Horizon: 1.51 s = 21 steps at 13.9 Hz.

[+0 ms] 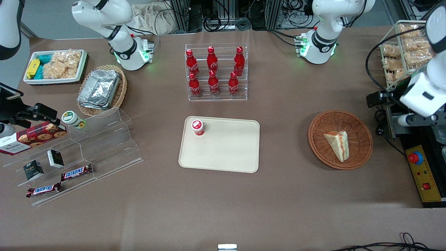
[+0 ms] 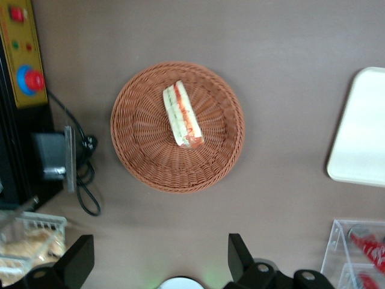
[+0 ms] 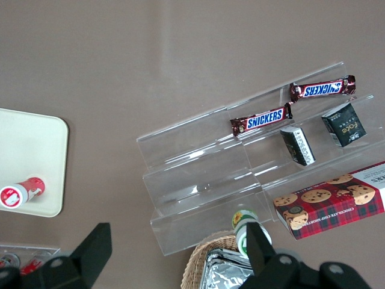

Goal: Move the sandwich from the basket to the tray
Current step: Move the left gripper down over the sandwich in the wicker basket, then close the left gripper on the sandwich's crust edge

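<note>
Sandwich [image 1: 338, 144] in basket [image 1: 360, 153], tip pointing down in front view, gripper [image 2: 157, 257] above, open, empty.

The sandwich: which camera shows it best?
The left wrist view: the open gripper hangs above the basket, showing the sandwich close. The front view shows the sandwich smaller; the right wrist view misses it.

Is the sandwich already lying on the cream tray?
No, the sandwich lies in the basket; the tray holds a red bottle, and the open gripper hangs above the basket.
</note>
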Motion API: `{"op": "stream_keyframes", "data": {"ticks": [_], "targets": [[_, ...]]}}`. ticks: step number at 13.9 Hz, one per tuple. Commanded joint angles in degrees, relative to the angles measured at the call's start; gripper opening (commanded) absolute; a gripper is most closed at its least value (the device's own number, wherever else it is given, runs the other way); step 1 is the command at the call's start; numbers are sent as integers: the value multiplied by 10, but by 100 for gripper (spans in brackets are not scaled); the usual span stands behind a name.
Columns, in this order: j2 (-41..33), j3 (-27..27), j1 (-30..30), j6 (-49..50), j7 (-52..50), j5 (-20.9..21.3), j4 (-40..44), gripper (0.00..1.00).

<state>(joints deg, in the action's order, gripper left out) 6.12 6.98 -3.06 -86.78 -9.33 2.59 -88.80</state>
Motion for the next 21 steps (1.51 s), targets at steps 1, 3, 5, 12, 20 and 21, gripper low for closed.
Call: {"op": "stream_keyframes", "data": {"ticks": [1,3,5,12,20,21], "targets": [[29,-1,-19,-48,-76,-3,-33,100],[43,-1,-34,-125,-103,-12,-90,100],[53,-2,-34,-206,-125,-8,-152,100],[92,-2,-34,-383,-132,-12,-266,100],[132,-2,-46,-512,-132,-13,-317,100],[136,-2,-46,-514,-132,-13,-316,100]]}}
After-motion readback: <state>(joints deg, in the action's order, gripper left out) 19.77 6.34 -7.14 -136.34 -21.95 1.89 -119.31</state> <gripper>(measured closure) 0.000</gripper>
